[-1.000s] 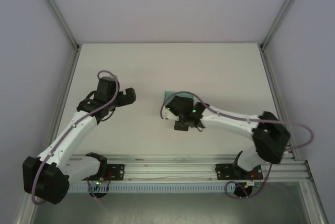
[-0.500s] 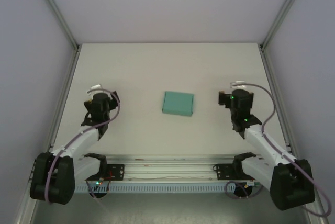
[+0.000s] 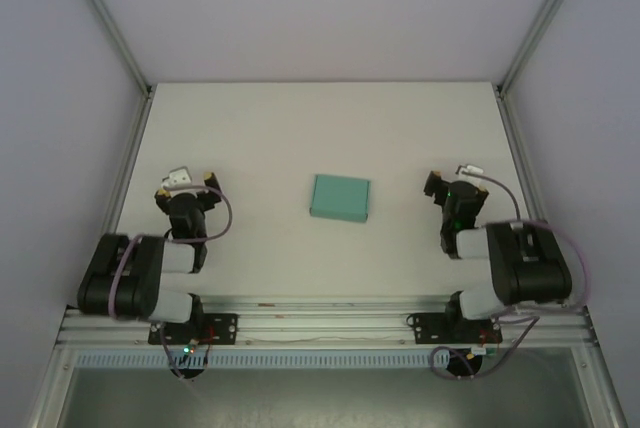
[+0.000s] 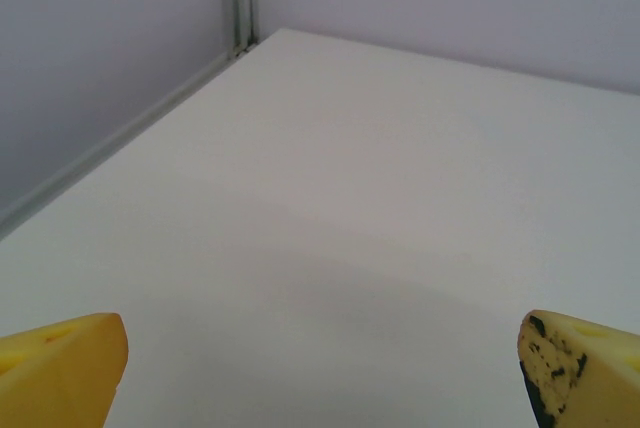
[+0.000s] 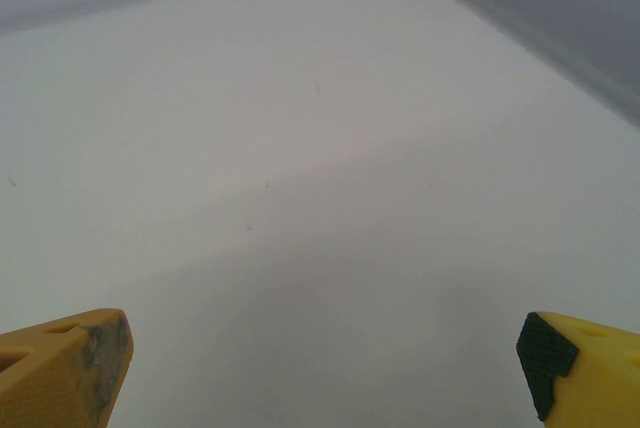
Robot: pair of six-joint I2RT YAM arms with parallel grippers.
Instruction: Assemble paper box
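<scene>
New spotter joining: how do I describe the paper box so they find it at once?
From the overhead camera, find the white table. Near its middle, between the left gripper and right gripper and touching neither, lies the paper box. Its teal-green colour and small, flat rectangular shape set it apart from everything around it.

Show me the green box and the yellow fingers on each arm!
green box (image 3: 340,198): top view, middle of its top face.
left fingers (image 4: 62,368): left wrist view, lower-left yellow tip.
right fingers (image 5: 62,363): right wrist view, lower-left yellow tip.
</scene>
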